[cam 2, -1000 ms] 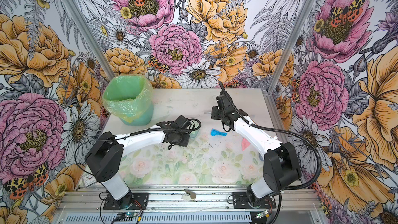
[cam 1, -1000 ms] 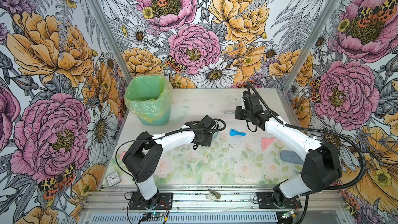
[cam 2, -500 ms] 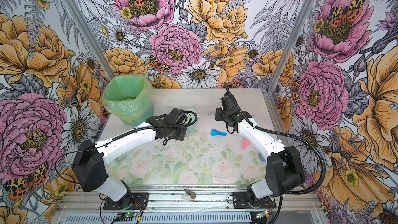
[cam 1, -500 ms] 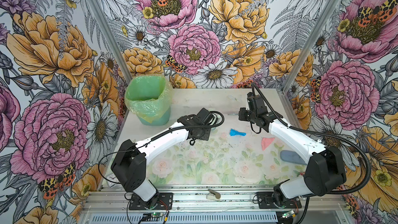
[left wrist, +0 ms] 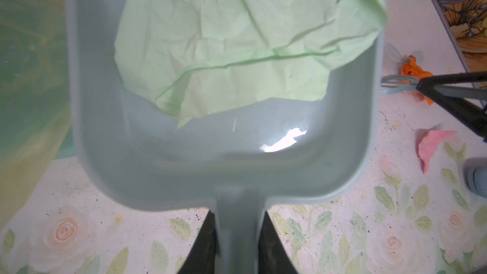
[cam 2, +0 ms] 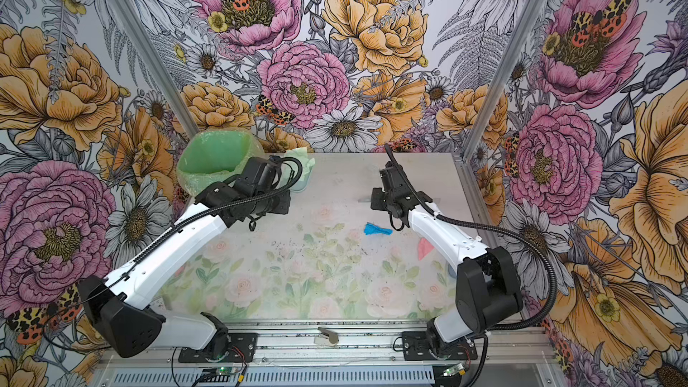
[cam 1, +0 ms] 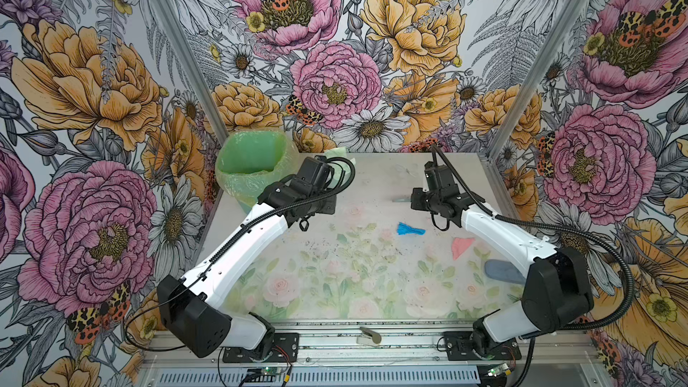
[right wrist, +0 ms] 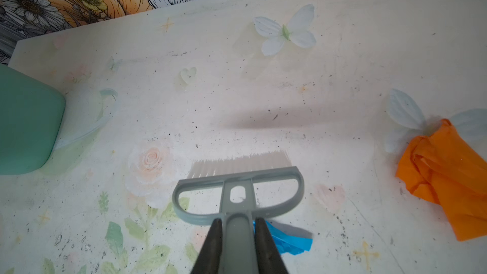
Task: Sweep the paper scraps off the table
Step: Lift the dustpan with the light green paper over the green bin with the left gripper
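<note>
Beside the bin (cam 1: 238, 184), the left gripper (left wrist: 237, 246) is closed on the dustpan (left wrist: 184, 170), a pale green scrap (left wrist: 237, 35) overhanging its lip; the right gripper (right wrist: 238, 246) is closed on the brush (right wrist: 238, 188). Tipped early, that scrap could drop onto the tabletop (cam 1: 379, 180).

Green bag-lined bin (cam 1: 234, 184), blue-grey dustpan (left wrist: 237, 170), grey brush (right wrist: 237, 208) with pale bristles, flowered walls (cam 1: 335, 68)

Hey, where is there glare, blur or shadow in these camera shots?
Left wrist view: a white glare patch on the dustpan floor, and its rim is soft with blur. Right wrist view: the brush is slightly smeared, and a soft dark shadow lies on the table beyond it. Both top views: evenly lit and sharp.
</note>
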`<state>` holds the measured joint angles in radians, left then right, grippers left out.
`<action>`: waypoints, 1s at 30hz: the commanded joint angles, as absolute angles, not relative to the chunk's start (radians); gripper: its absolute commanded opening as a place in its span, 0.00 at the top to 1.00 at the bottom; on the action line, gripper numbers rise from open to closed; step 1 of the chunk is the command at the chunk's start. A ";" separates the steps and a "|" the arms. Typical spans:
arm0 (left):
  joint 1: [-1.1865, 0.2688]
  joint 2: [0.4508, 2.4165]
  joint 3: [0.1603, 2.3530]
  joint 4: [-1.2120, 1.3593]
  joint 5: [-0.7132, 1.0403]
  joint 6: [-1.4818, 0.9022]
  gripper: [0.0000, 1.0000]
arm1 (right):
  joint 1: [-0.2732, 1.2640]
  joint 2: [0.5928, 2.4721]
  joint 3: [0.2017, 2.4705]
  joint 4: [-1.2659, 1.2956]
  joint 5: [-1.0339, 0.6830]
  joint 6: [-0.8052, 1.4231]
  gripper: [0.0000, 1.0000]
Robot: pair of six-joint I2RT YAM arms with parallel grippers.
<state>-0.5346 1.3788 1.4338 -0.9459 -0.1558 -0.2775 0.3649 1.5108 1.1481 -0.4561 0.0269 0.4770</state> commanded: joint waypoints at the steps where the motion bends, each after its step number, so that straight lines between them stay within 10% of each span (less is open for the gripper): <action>1: -0.471 1.337 1.483 -0.963 -0.107 -0.237 0.93 | 0.358 1.524 1.154 -0.442 0.010 0.466 1.00; 30: 0.161 1.403 1.531 -0.840 0.717 -0.356 0.94 | 0.357 1.510 1.136 -0.440 0.001 0.468 1.00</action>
